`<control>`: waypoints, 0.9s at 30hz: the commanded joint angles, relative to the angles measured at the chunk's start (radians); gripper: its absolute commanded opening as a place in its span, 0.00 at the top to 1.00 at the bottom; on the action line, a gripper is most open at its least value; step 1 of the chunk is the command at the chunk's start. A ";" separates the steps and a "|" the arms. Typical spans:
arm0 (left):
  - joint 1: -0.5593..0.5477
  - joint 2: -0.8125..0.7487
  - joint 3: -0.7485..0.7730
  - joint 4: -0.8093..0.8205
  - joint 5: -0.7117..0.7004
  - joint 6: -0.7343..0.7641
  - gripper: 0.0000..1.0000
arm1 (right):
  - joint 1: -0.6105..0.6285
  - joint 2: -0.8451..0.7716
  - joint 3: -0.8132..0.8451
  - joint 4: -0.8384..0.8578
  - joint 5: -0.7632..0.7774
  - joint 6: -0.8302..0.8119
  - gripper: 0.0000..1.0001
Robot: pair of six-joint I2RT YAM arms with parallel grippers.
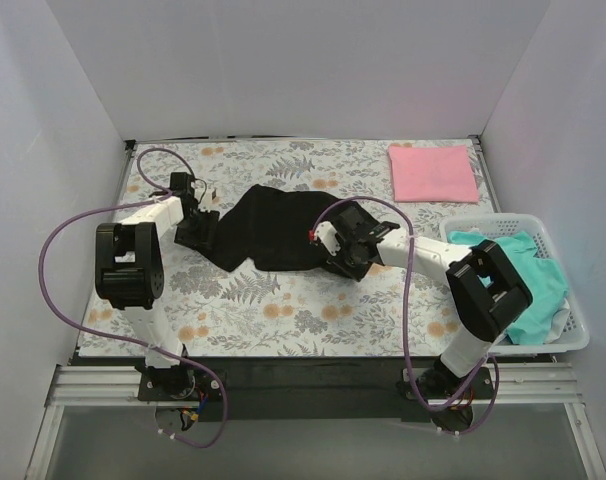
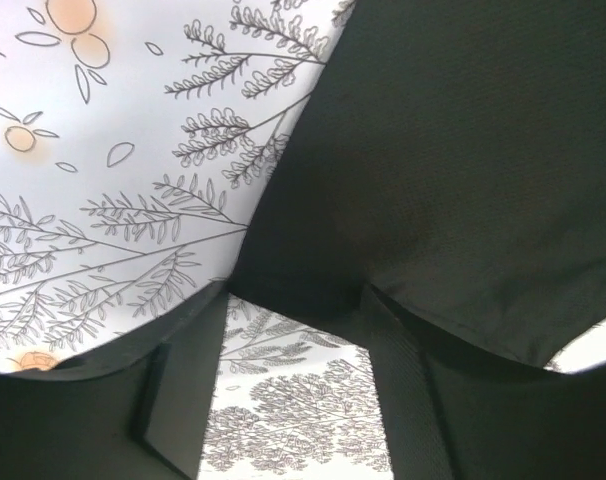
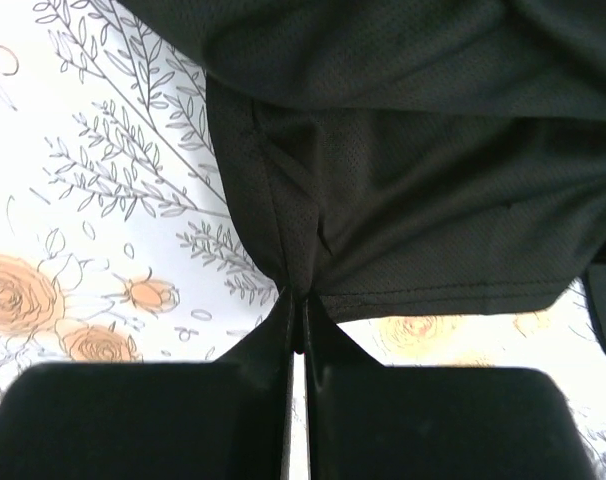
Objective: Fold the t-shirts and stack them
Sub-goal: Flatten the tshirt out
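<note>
Black t-shirt [image 1: 268,232] lying mid-table on floral cloth [image 1: 283,300], slack between my two pincers. My right pincer [image 3: 295,330] clamping hem, fingers pressed together on thin fold. My left pincer [image 2: 293,400] open at opposite edge, fabric loose between fingers. Risking slip: thin pinch pulling free under tension. Pink t-shirt [image 1: 433,172] sitting folded far right; teal t-shirt [image 1: 523,275] waiting in basket [image 1: 573,335].

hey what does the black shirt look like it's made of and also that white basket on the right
Black t-shirt: looks like a thin synthetic mesh knit, matte; tiny pinholes and a stitched hem show in the right wrist view, and it drapes limply. White basket: looks like moulded plastic, smooth and slightly glossy, with an open lattice wall. Neither can be confirmed by look alone.
</note>
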 commanded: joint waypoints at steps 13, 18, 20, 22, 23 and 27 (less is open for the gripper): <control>0.175 0.021 0.139 -0.084 0.171 -0.129 1.00 | -0.031 -0.160 0.045 -0.070 0.051 -0.090 0.99; 0.306 -0.007 0.319 -0.175 0.403 -0.212 1.00 | -0.092 -0.236 0.114 -0.074 0.059 -0.197 0.99; 0.321 -0.030 0.370 -0.202 0.446 -0.218 1.00 | -0.106 -0.253 0.133 -0.074 0.053 -0.234 0.99; 0.321 -0.060 0.390 -0.208 0.458 -0.252 1.00 | -0.120 -0.272 0.157 -0.075 0.060 -0.288 0.99; 0.324 -0.071 0.400 -0.208 0.455 -0.267 1.00 | -0.125 -0.276 0.165 -0.075 0.068 -0.304 0.99; 0.324 -0.117 0.376 -0.198 0.440 -0.306 1.00 | -0.171 -0.301 0.181 -0.080 0.033 -0.351 0.99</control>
